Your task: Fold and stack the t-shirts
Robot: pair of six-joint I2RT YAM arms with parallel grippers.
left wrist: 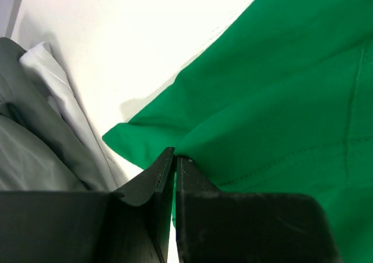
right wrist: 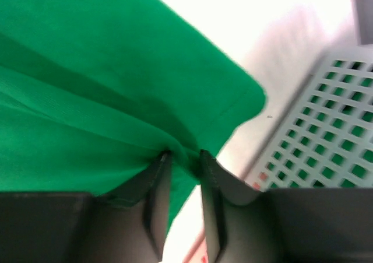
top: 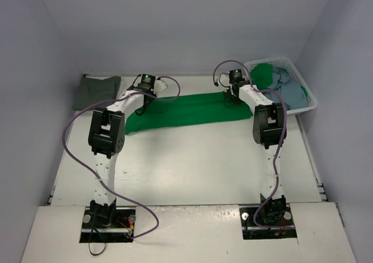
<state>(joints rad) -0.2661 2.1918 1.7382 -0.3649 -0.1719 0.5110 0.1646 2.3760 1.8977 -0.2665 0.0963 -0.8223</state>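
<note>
T-shirt of bright green cloth [top: 186,110] lay stretched in a band across the white worktop [top: 192,169], from 11 to 1 o'clock. Left hand [left wrist: 175,155] was clamped tight on its left end. Right hand [right wrist: 183,155] stood slightly parted, a cloth fold between its fingers. Folded dark grey-olive t-shirt [top: 96,91] sat at 10 o'clock.

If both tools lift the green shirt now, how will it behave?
Likely floppy: the green t-shirt bunches at the left tool. Probably sags midway, lying as a long strip. May slip from the right tool, whose jaws stand apart.
</note>
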